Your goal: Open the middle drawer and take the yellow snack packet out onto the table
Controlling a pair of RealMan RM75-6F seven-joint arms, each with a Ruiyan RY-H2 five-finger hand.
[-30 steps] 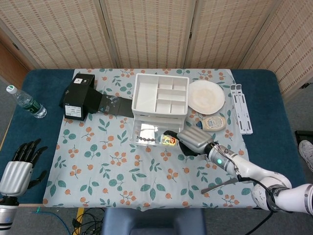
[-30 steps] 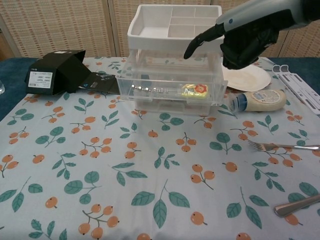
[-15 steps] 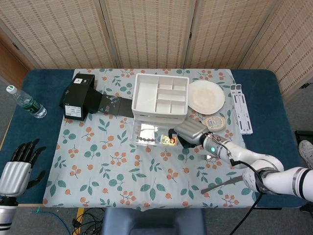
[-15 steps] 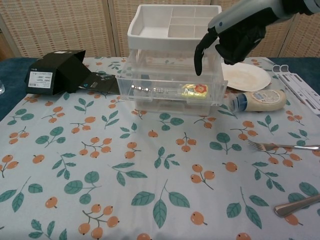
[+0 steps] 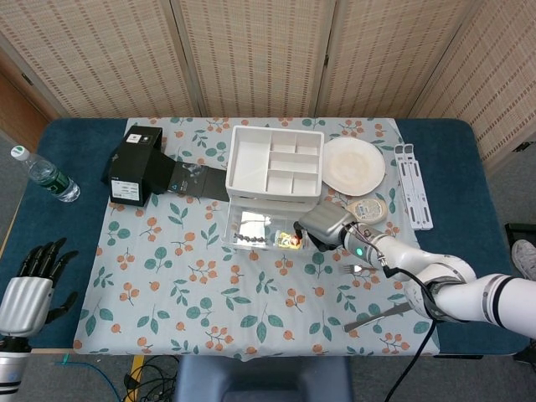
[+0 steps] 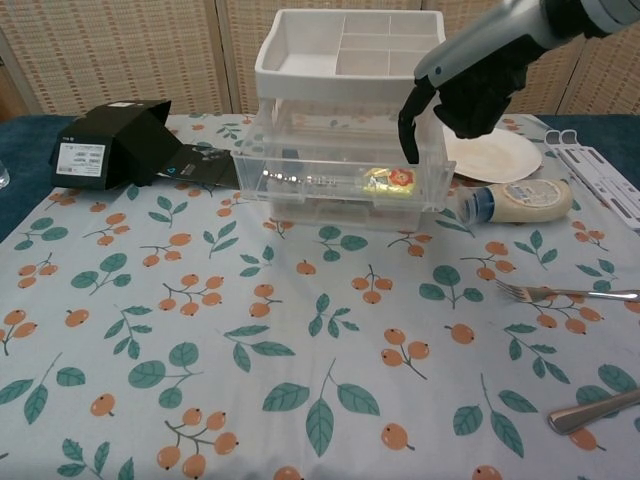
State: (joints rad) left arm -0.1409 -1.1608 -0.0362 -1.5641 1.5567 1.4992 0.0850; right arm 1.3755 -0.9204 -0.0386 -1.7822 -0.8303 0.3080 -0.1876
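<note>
right hand (image 6: 470,85): fingertips hang over the open drawer (image 6: 340,190); contact with the yellow snack packet (image 6: 388,181) cannot be told
left hand (image 5: 29,289): wrist cut off by head view's bottom edge
bottle (image 6: 2,175): only a sliver at chest view's left edge
knife (image 6: 595,408): handle cut off at right edge

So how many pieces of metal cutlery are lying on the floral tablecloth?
2: a silver fork right of the clear drawer unit, and a metal-handled utensil nearer the front edge, its head cut off.

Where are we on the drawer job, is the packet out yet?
Done: the middle drawer is pulled open. In hand: the right hand hangs over the drawer, one finger pointing down toward the yellow snack packet, not yet gripping it. Left: grasp the packet and set it on the table.
</note>
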